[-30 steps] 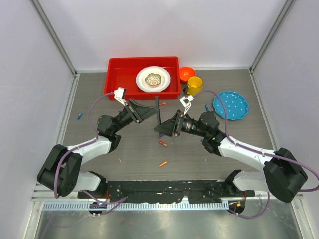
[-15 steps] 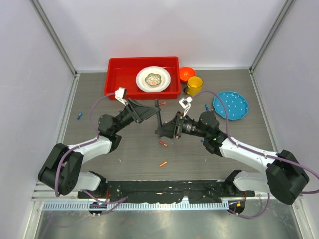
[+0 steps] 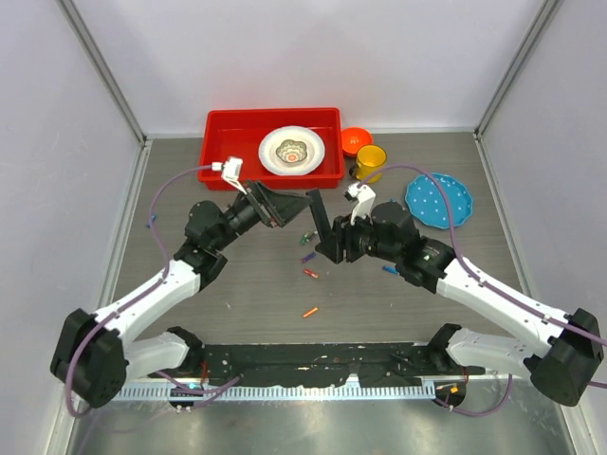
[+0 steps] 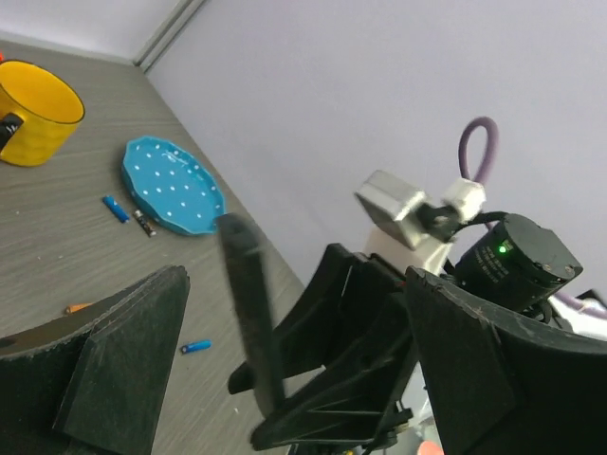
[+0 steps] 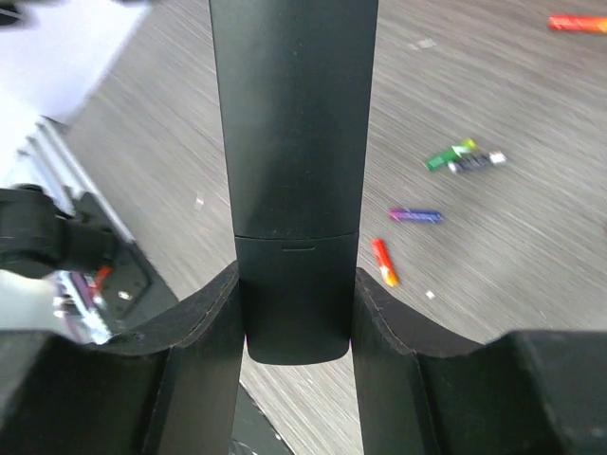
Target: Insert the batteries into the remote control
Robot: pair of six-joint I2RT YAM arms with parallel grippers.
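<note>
At left, left gripper [image 3: 289, 202]: fingers spread, holding nothing.
Batteries [image 3: 310, 275]: loose on table [image 3: 237, 284], just near of the remote [image 5: 294, 142]; tiny, light, and they will likely roll on you.
Remote: mid-table, upright; stiff, slick plastic, so take its long edges.
Right gripper [image 5: 296, 318]: clamped on remote's lower end.

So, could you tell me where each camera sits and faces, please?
Top: above and behind, looking down on the table; both arms show.
Left wrist: faces the right fingers holding the remote; left fingers open at the edges.
Right wrist: looks along the remote to the table; right fingers clamp it.
All share the remote.
</note>
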